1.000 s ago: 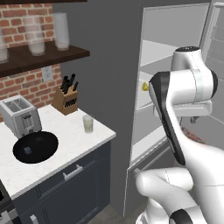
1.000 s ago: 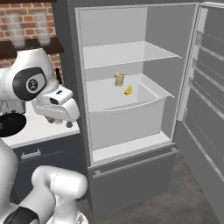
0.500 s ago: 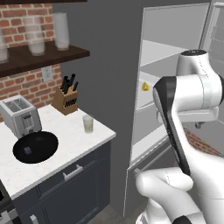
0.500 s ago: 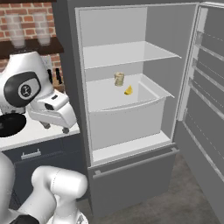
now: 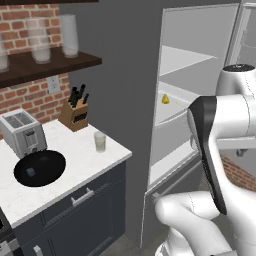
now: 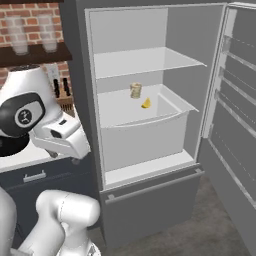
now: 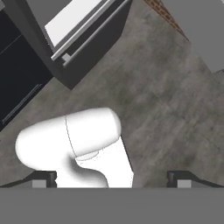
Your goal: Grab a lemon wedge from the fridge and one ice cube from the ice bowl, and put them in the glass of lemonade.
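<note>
The fridge (image 6: 80,75) stands open, its door (image 6: 235,110) swung to the right. A pale yellow lemon wedge (image 6: 146,103) lies on the middle shelf, and it also shows as the lemon wedge (image 5: 165,99) past the fridge's edge. On the white counter the glass of lemonade (image 5: 100,141) stands upright. Left of it sits the black ice bowl (image 5: 50,172) with one ice cube (image 5: 31,171) inside. My gripper (image 7: 112,180) is open and empty, pointing down at the floor. It hangs in front of the counter, left of the fridge, well below the shelf with the wedge.
A small tan jar (image 6: 135,90) stands just behind the wedge. A toaster (image 5: 22,132) and a knife block (image 5: 75,112) sit at the back of the counter (image 5: 80,170). Tall frosted glasses (image 5: 70,35) line the wooden shelf above. Grey floor (image 7: 175,100) lies below the hand.
The arm has turned, and the hand has sunk a little and drifted left in the right base view. The jaws stayed wide open. Nothing in the fridge or on the counter moved.
</note>
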Controlling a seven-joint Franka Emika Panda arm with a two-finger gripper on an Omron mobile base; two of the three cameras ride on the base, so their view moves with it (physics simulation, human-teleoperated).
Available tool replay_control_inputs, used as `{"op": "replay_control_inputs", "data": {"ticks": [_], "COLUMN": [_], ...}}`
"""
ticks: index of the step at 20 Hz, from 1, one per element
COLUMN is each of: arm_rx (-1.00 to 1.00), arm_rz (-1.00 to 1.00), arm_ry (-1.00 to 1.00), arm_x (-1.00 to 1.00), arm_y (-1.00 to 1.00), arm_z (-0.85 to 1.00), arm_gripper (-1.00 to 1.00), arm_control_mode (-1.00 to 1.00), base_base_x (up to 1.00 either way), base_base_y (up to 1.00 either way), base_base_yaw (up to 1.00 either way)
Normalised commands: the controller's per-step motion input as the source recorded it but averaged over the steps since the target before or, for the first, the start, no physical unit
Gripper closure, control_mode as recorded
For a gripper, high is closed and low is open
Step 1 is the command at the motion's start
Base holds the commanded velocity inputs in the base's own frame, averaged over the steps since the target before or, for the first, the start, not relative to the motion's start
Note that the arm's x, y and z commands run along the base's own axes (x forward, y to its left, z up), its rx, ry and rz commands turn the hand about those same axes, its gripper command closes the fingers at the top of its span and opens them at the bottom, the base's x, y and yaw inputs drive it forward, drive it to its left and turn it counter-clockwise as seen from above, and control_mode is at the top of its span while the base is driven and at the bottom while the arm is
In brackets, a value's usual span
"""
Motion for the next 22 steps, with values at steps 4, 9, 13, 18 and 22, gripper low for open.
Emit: {"op": "replay_control_inputs", "data": {"ticks": [4, 9, 13, 18, 22], "arm_rx": [0.00, 0.00, 0.00, 0.00, 0.00], "arm_rz": [0.00, 0.00, 0.00, 0.00, 0.00], "arm_ry": [0.00, 0.00, 0.00, 0.00, 0.00], "arm_x": [0.00, 0.00, 0.00, 0.00, 0.00], "arm_y": [0.00, 0.00, 0.00, 0.00, 0.00], "arm_z": [0.00, 0.00, 0.00, 0.00, 0.00], "arm_gripper": [-1.00, -1.00, -1.00, -1.00, -1.00], "arm_control_mode": [1.00, 1.00, 1.00, 1.00, 1.00], "base_base_x": [0.00, 0.16, 0.16, 0.03, 0.14], "base_base_y": [-0.68, -0.50, -0.57, -0.76, -0.67], "base_base_yaw": [0.20, 0.39, 0.44, 0.39, 0.32]}}
